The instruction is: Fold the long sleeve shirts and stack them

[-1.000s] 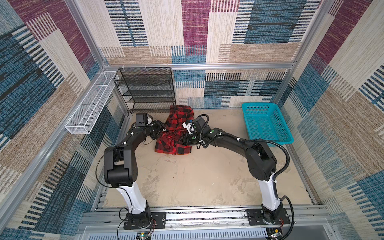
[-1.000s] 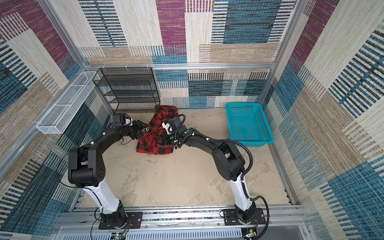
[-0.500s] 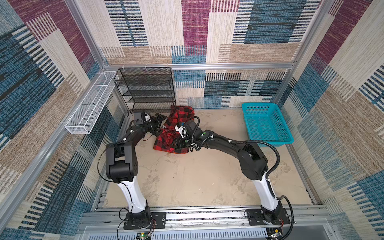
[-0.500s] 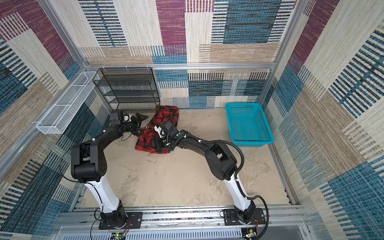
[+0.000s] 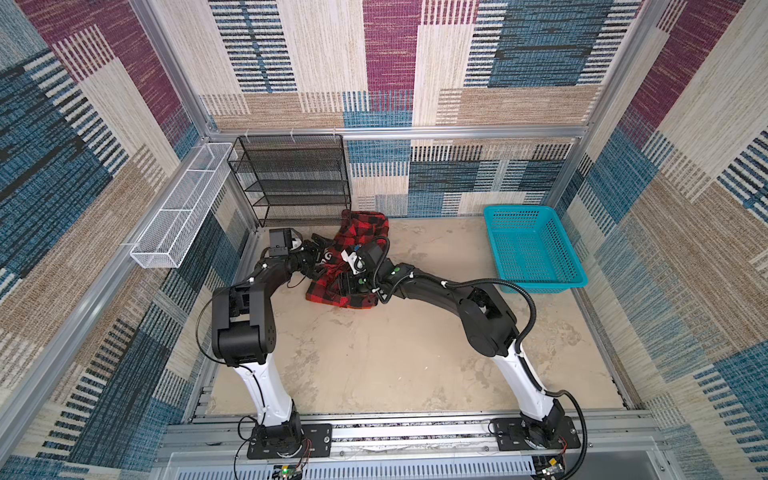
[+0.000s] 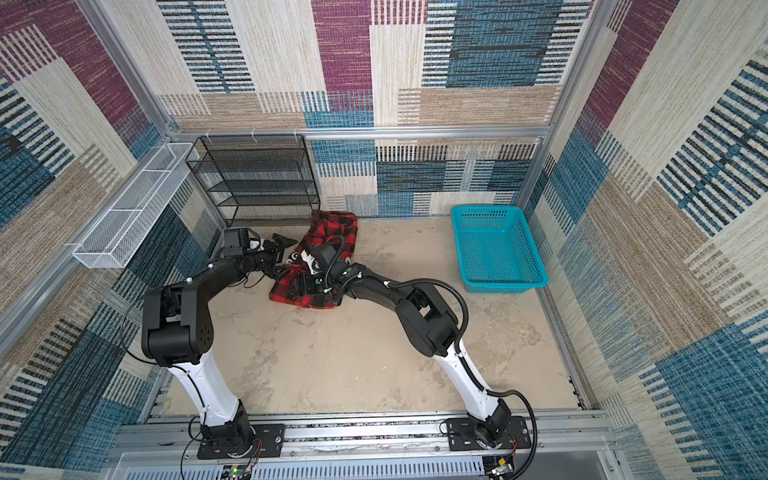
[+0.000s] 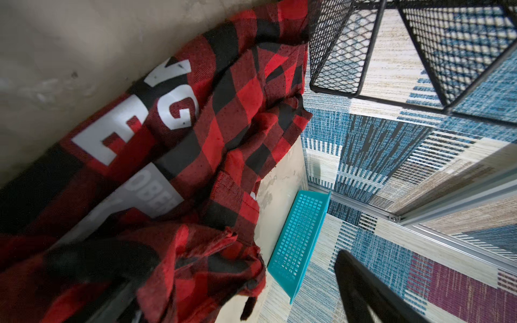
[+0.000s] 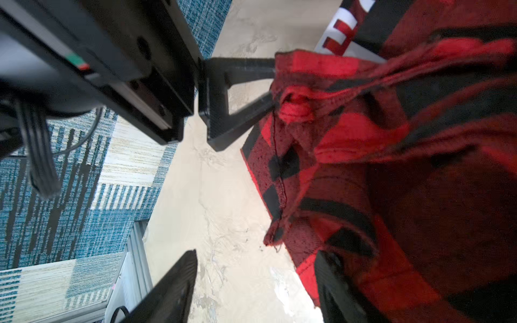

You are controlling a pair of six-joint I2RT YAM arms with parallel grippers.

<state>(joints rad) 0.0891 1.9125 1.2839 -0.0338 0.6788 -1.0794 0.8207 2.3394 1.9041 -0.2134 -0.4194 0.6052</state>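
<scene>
Red-and-black flannel shirt (image 5: 368, 228) (image 6: 332, 228) in a crumpled heap on the desk (image 5: 395, 353), toward the far edge and left of the middle. Its upper end is right up against the foot of the black mesh rack (image 5: 291, 183) in the far left corner. White block lettering (image 7: 112, 139) uppermost on one fold, plain in the left wrist view.

Left gripper (image 5: 319, 255) (image 6: 284, 255) at the heap's left side, spread wide and clamped on nothing. One finger (image 7: 361, 288) free in the air, the other (image 8: 240, 84) nosed into a fold of the cloth.

Right gripper (image 5: 347, 286) (image 6: 301, 286) low over the near part of the heap, likewise parted and released. In the right wrist view, one finger (image 8: 170, 288) over bare desk, the other (image 8: 333, 285) at the shirt's frayed hem. Touching it or just beside it: hard to say through the blur.

Teal basket (image 5: 540, 286) well apart from the shirt, by the far right corner.
</scene>
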